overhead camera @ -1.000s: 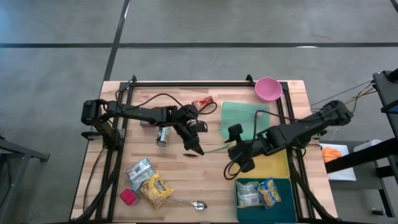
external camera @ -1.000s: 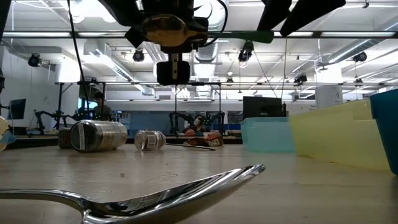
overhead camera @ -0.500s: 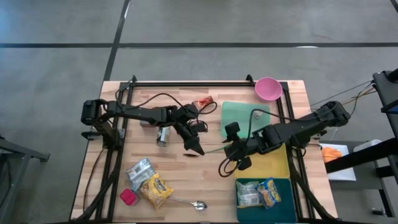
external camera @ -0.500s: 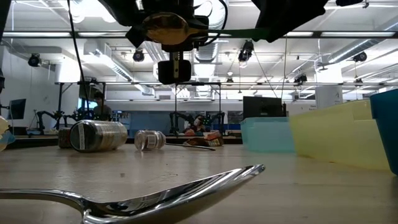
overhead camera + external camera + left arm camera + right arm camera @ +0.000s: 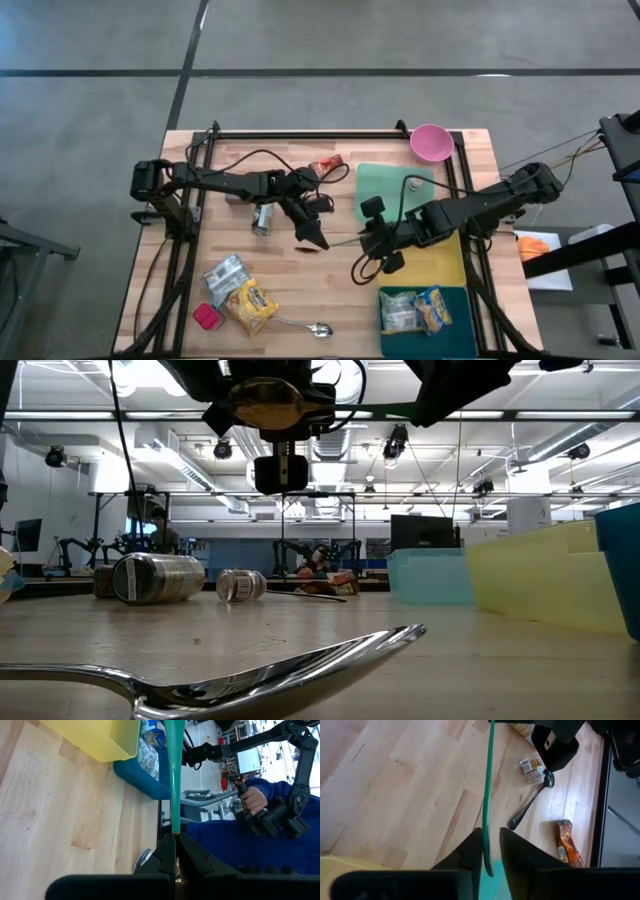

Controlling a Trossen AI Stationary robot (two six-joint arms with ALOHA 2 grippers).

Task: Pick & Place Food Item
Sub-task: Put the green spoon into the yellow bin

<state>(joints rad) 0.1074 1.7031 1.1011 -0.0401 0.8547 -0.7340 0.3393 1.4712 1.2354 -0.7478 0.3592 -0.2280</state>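
Note:
A thin green strip (image 5: 342, 240) hangs level above the middle of the table, between my two grippers. My left gripper (image 5: 318, 240) is shut on its left end. My right gripper (image 5: 491, 840) is at the strip's other end (image 5: 488, 862). Its fingers stand on either side of the strip, close together, with a narrow gap still showing on one side. The low view shows the strip (image 5: 390, 417) high above the tabletop. Food packets lie at the near left: a yellow bag (image 5: 250, 305) and a silvery bag (image 5: 225, 272). My left gripper pinches the strip's end (image 5: 173, 831) between its two fingers, which lie along the strip. The strip runs straight out past the fingertips toward the table's right side, lifted clear of the table. My right gripper: I cannot tell whether a finger (image 5: 472, 850) touches the strip.
A green bin (image 5: 395, 190), a yellow bin (image 5: 450, 262) and a teal bin (image 5: 425, 340) holding packets stand at the right. A pink bowl (image 5: 431, 141), a can (image 5: 262, 218), a red wrapper (image 5: 328, 165) and a spoon (image 5: 305, 327) lie around. A person's hand (image 5: 252, 802) shows beyond the table.
My right gripper has shifted a little toward the table's left, along the green strip, and in the low view its two dark fingers have drawn together around it. My left gripper and the strip have kept still.

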